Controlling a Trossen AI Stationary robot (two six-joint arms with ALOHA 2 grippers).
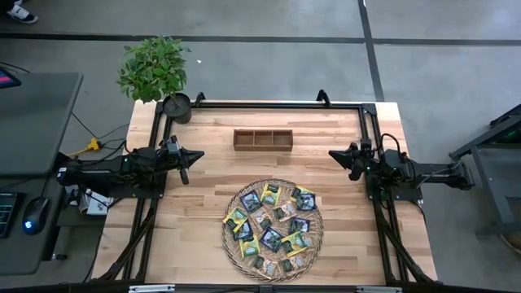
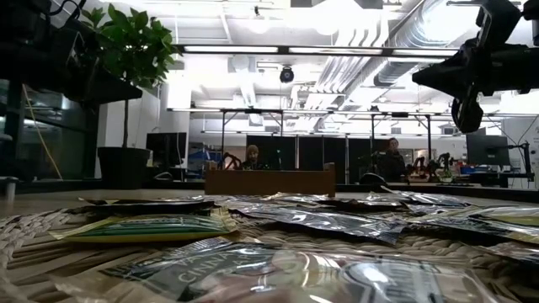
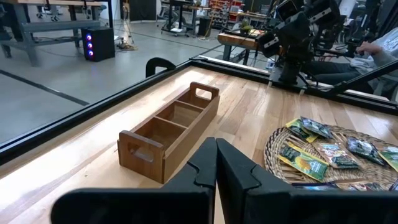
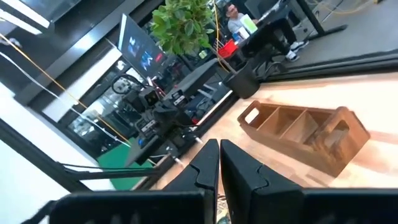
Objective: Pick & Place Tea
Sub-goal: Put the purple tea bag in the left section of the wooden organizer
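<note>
Pale wood table [image 1: 203,212], concrete floor [image 1: 440,73], perhaps an office beyond

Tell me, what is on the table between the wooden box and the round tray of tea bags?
Nothing. In the high view, only bare tabletop lies between the wooden box and the woven tray of tea sachets.

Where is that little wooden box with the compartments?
In the high view the wooden box lies empty near the table's far edge, midway between the two arms, just beyond the round woven tray of tea sachets.
</note>
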